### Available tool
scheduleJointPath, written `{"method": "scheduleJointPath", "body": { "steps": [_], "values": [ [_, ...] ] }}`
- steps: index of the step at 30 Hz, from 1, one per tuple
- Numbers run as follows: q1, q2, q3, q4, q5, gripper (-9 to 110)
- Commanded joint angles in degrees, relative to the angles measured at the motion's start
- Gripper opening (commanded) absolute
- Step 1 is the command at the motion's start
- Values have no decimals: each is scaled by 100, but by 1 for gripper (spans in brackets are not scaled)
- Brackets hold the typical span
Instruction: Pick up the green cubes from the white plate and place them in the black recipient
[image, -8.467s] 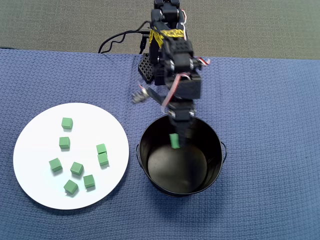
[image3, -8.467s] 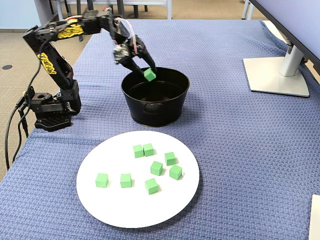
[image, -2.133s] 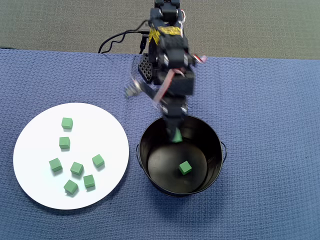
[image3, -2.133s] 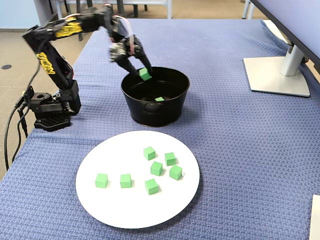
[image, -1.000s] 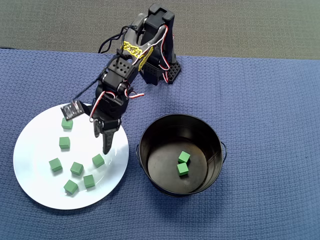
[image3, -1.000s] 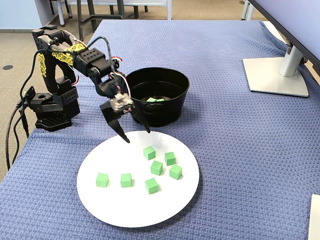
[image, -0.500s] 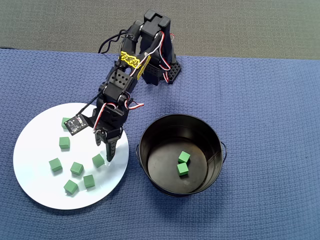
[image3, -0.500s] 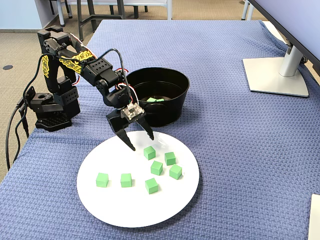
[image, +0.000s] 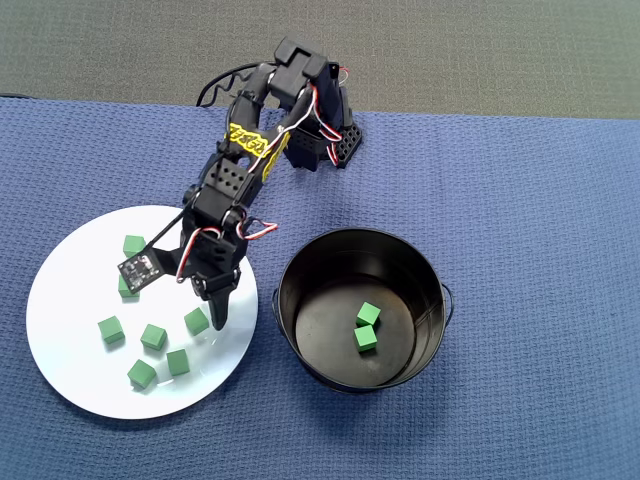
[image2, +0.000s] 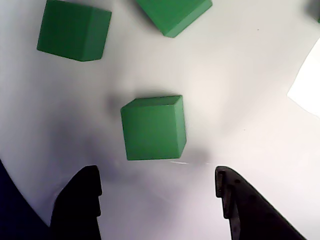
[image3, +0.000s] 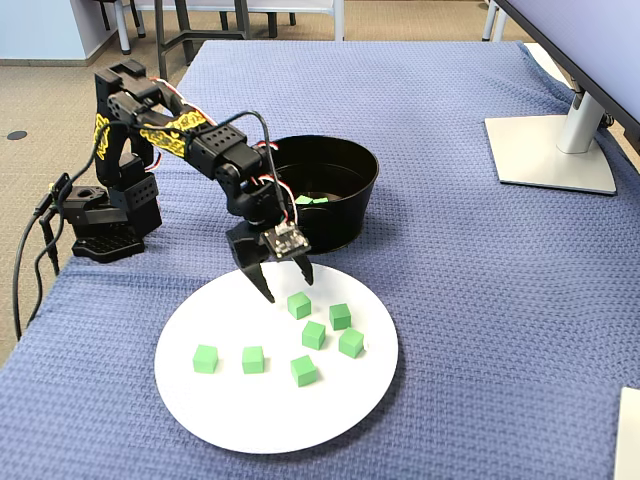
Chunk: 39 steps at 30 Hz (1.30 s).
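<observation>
Gripper (image3: 287, 283) dropped toward plate (image3: 230, 420), jaws apart short of cube (image2: 153, 128); off-centre closing could knock it away.

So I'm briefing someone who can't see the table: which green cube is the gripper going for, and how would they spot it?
Start at the white plate in front of the black bucket in the fixed view. Seven green cubes lie on it; the target cube is the one nearest the bucket. It alone sits just ahead of the open gripper, centred between the fingertips in the wrist view.
</observation>
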<state>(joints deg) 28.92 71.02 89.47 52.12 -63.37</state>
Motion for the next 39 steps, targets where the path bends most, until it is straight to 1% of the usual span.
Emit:
{"method": "scheduleJointPath", "body": {
  "steps": [1,13,22,27,32,35,39],
  "values": [
    [-44,-229,-844,281,141,23],
    [-18,-923,-1687,650,229,22],
    [-9,-1002,-1775,606,308,12],
    [-9,-993,-1714,466,413,4],
    [0,-967,-1714,457,439,0],
    [18,-791,-1626,360,633,0],
    [44,193,-1090,448,984,0]
  ]
}}
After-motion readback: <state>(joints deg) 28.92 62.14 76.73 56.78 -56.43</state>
